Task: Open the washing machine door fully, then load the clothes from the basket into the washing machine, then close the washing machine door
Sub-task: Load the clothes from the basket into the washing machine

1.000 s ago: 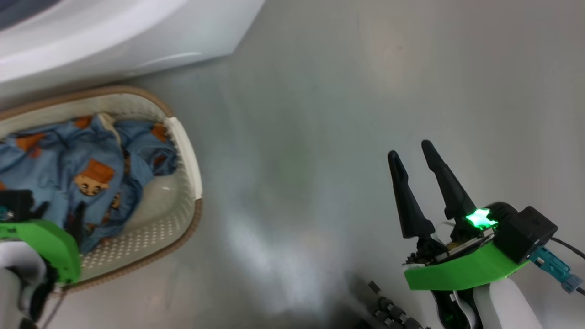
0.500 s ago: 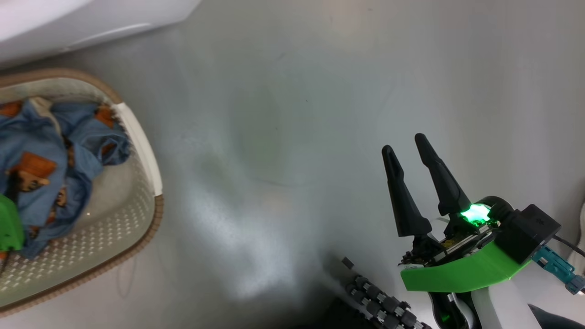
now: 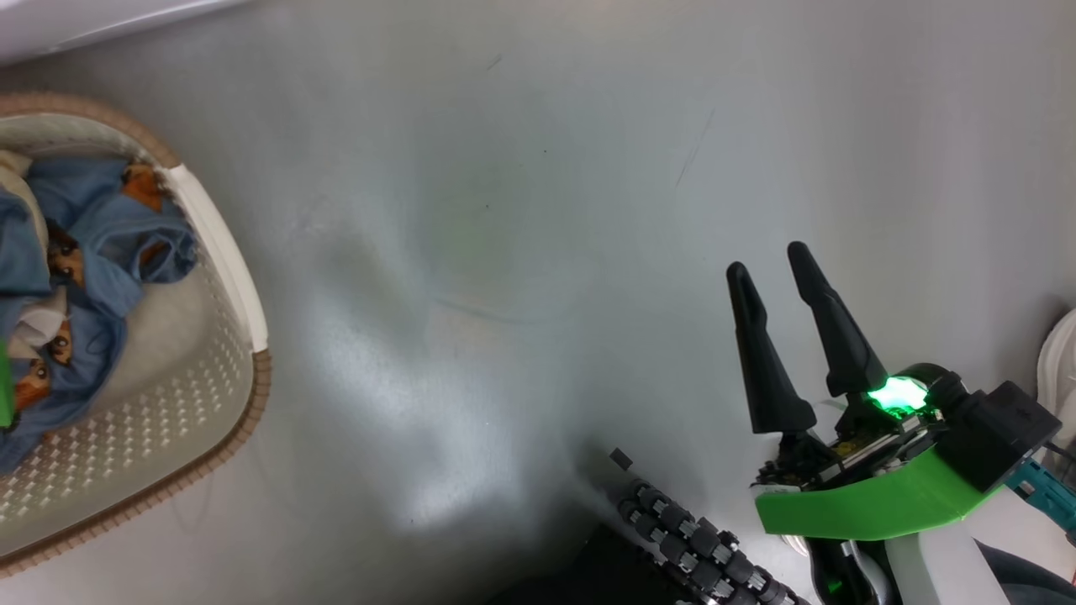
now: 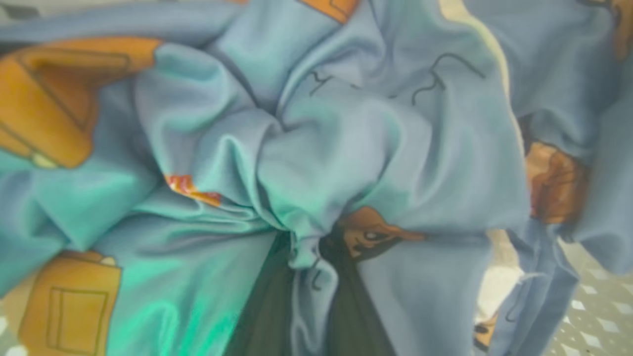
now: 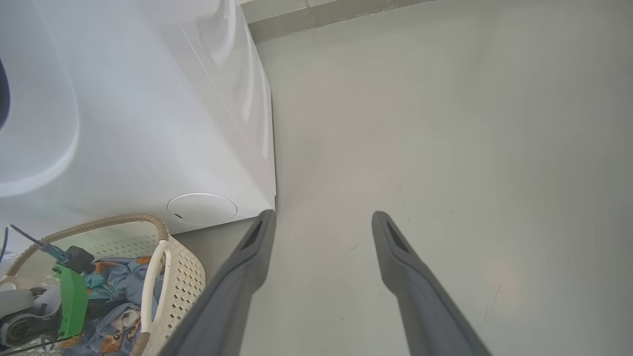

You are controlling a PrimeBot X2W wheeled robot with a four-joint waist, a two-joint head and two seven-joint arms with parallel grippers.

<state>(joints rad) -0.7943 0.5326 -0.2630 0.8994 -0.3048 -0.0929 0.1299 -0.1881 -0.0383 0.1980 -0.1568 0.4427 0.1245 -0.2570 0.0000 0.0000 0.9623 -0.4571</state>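
The cream basket with a brown rim sits on the floor at the left, just in front of the white washing machine. In it lie the light-blue bear-print clothes. In the left wrist view my left gripper is down in the basket, its dark fingers shut on a bunched fold of the clothes. The right wrist view shows that arm's green wrist over the basket. My right gripper hangs open over bare floor with nothing between its fingers. The washing machine door is out of view.
Smooth grey floor spreads between the basket and my right arm. A black ribbed part of my base lies at the bottom. A white object shows at the right edge. A round cover sits low on the washer's front.
The head camera has swung, so the basket and washer have slid to the picture's left edge. The clothes look more bunched. My right gripper keeps its pose.
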